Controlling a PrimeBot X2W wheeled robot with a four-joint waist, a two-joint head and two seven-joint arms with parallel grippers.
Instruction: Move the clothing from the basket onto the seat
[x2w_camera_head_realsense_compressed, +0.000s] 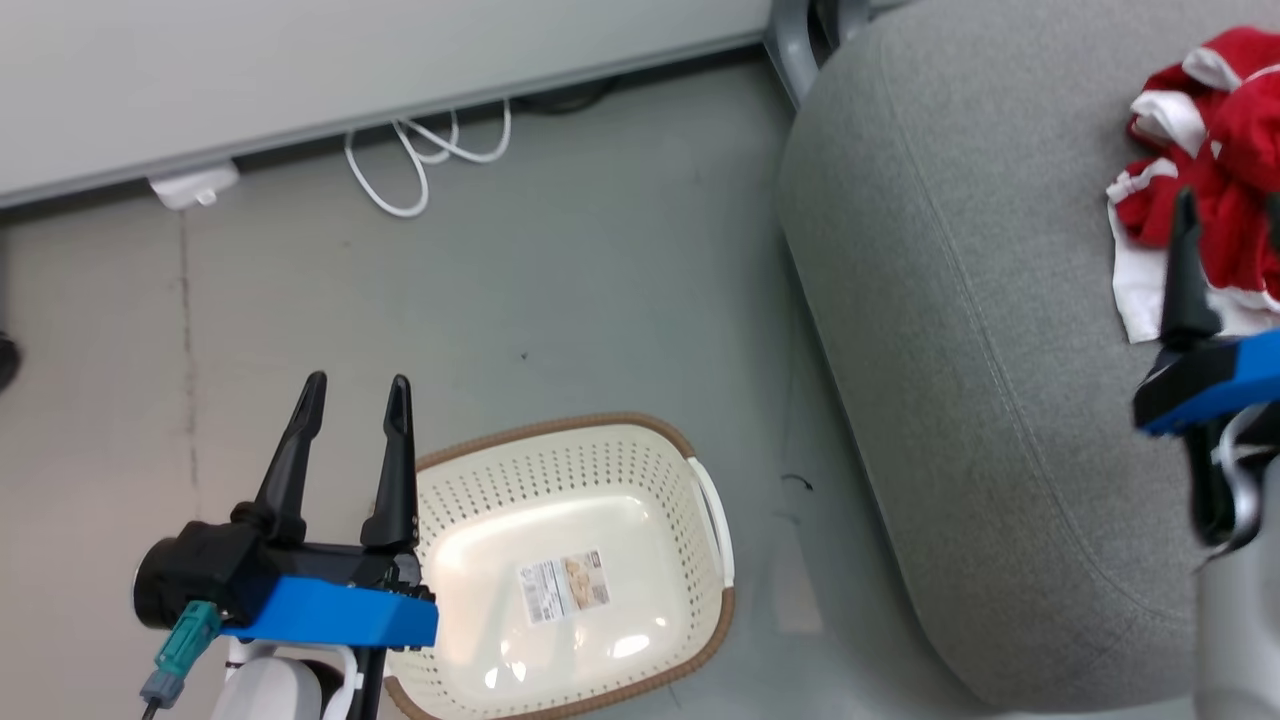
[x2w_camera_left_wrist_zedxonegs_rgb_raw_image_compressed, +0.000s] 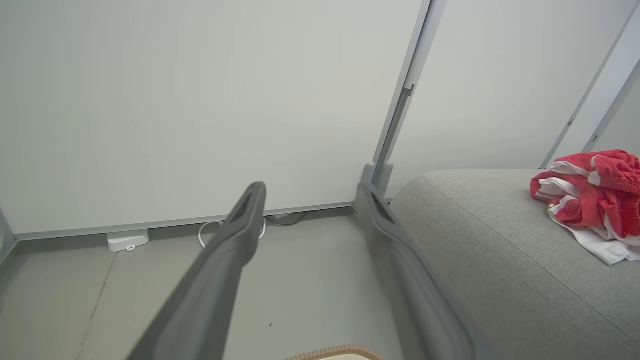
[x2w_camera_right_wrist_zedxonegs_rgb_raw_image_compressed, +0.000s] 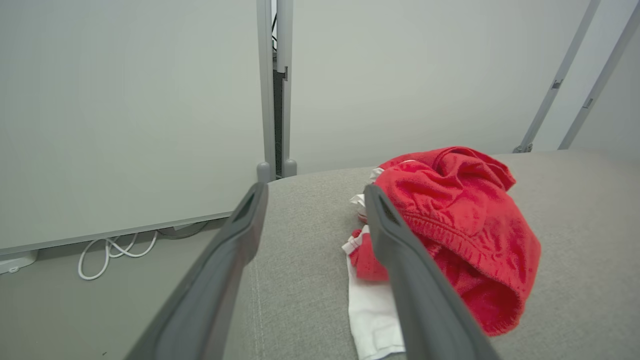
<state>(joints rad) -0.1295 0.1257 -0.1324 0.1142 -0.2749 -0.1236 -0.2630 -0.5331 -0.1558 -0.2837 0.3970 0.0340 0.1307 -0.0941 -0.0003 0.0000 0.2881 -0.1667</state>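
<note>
two long dark fingers of the right gripper stand spread wide with nothing between them. closest to them, just off the outer side of the right-hand finger, lies the clothing, a rumpled red heap with a white panel spilling back toward the wrist. whether that finger brushes the cloth i cannot tell. under both, and running on past the fingertips, is the grey seat, so the load looks delivered. well off to the left a white cable loops on the floor at the foot of the wall.

the left gripper is likewise spread and empty. just beside its right-hand finger, back toward the wrist, the basket sits on the floor, with a label on its bottom and no garment inside. ahead of its tips comes floor, then the wall.

as i judge it, the task looks all but done, and the hazard lies in the retreat. if the right hand draws back close along the heap, a fold or the loose white panel could catch on the finger and be dragged wristward to the seat's edge, or off it. if the left hand swings or drops inward, its finger could strike the light basket's rim and shove or tip it.
</note>
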